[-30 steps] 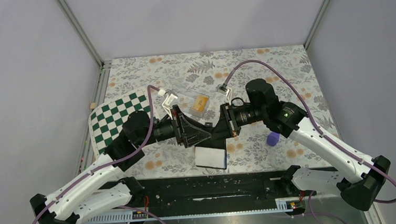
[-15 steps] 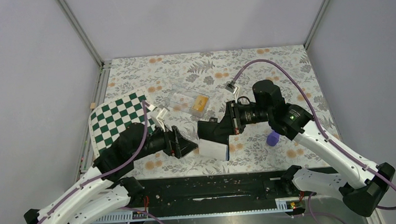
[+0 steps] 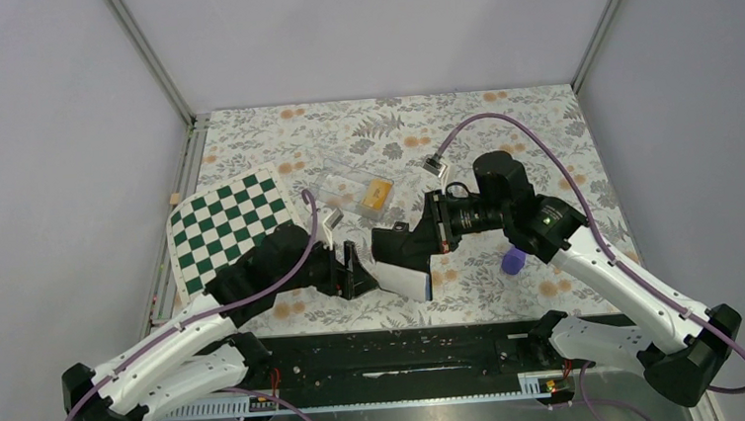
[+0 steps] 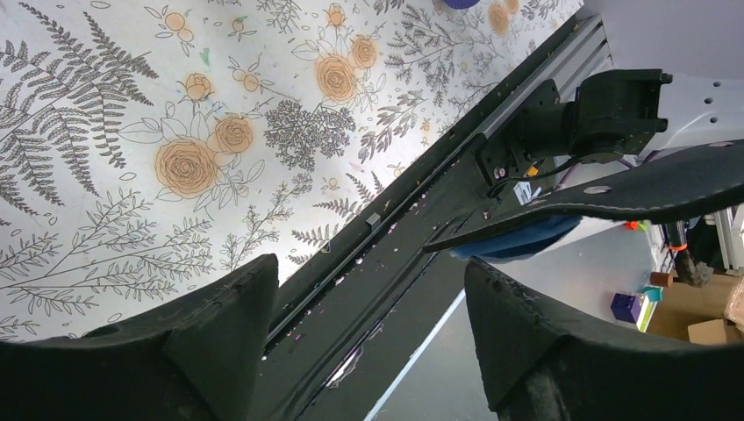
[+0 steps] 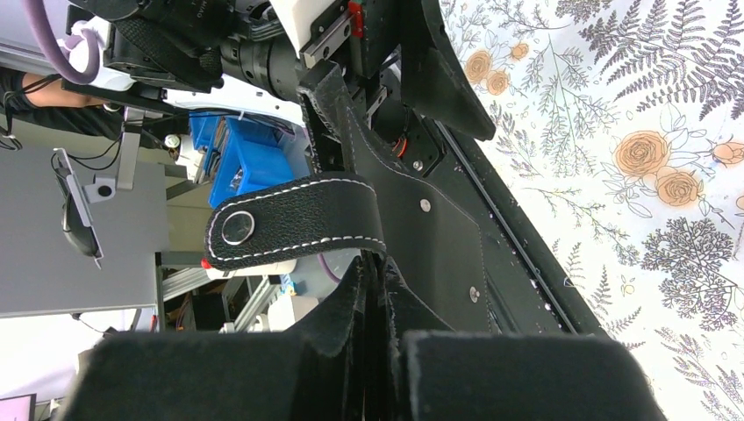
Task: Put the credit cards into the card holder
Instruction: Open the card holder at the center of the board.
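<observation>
Hold steady the card holder pinched in the right gripper; close the left gripper, jaws spread, on its hanging flap just beside them; then fetch the credit card, well beyond both.

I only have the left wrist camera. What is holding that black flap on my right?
Observer: The right end effector is shut on it; that flap is the wallet.
Operator: Is it fastened?
Observer: No, its snap tab is undone and sticks out loose.
Operator: Where is a card?
Observer: One orange card lies at the clear box, beyond both arms.
</observation>
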Robot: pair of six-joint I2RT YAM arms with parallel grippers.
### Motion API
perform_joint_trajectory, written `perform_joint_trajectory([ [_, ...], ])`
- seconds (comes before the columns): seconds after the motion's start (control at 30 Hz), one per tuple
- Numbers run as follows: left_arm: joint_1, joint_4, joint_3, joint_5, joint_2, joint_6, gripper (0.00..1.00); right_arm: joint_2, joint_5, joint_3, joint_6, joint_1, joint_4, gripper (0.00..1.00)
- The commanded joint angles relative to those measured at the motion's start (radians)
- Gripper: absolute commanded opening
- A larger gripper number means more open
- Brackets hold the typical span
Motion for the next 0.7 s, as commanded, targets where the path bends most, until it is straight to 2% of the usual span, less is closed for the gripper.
perform_joint_trajectory([
  [0.0,0.001,0.056,0.057,0.032,-0.008,0.027,0.76,-0.002,-0.021,-0.003,0.007,-0.007,0.032,0.0],
  [0.3,0.002,0.104,0.058,0.077,-0.091,0.033,0.69,0.016,-0.026,-0.013,0.007,-0.009,0.032,0.0],
  [0.5,0.001,0.169,0.063,0.151,-0.079,0.021,0.68,0.028,-0.034,-0.011,0.007,-0.009,0.033,0.0],
  [0.67,0.002,0.206,0.049,0.147,-0.075,0.02,0.69,0.029,-0.042,-0.01,0.012,-0.009,0.032,0.0],
])
